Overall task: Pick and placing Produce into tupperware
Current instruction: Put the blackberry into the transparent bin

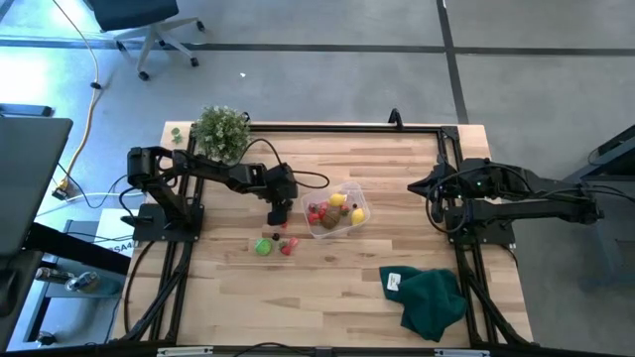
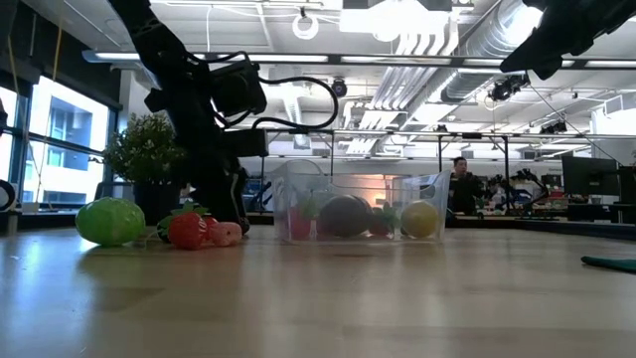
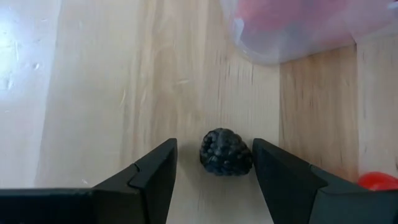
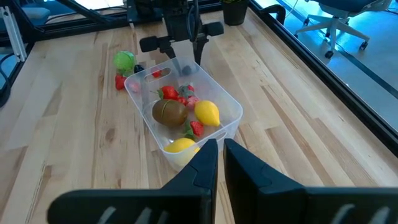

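One dark berry (image 3: 226, 152), between left pincer (image 3: 214, 163) fingers

This is an open-plan lab or office workspace. Beyond the wooden worktop (image 2: 318, 298), the low view shows exposed ceiling ducts (image 2: 467, 45), strip lights, large windows (image 2: 60, 149) at nine o'clock and a person (image 2: 459, 184) among desks with monitors at three o'clock. A wheeled office chair (image 1: 149, 30) stands on the grey concrete floor (image 1: 327, 79) at eleven o'clock.
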